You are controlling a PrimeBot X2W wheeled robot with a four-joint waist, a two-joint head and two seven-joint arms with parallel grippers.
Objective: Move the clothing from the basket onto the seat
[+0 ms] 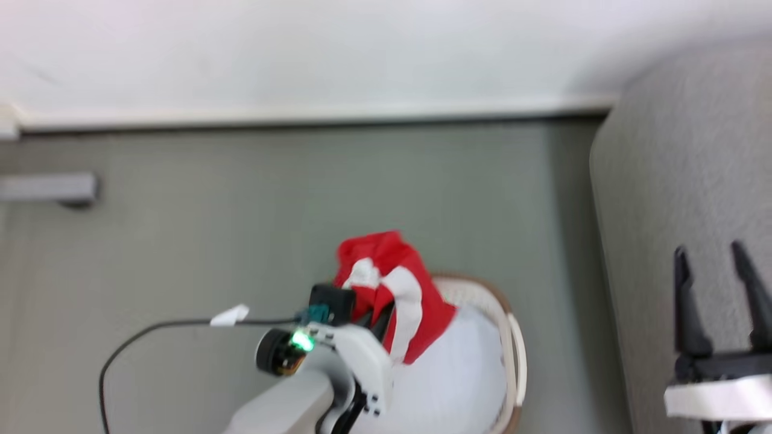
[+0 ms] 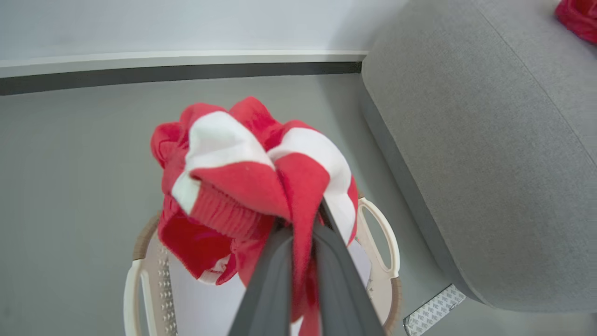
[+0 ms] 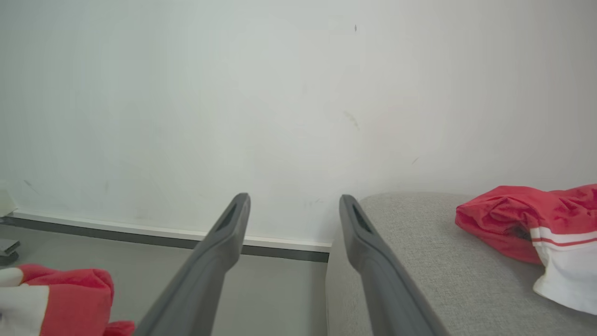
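The grey floor (image 1: pixel 301 181) bears an oval white plastic basket (image 1: pixel 517 355) at six o'clock and a light grey fabric sofa (image 1: pixel 681 169) at three.

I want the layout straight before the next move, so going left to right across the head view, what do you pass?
Grey bar → black cable → white tag on the cable → red and white clothing → basket → seat → right gripper, in front of the seat.

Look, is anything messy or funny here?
One small thing: a pale patterned strip lies on the floor at the foot of the seat, like a loose scrap. Nothing looks spilled or broken.
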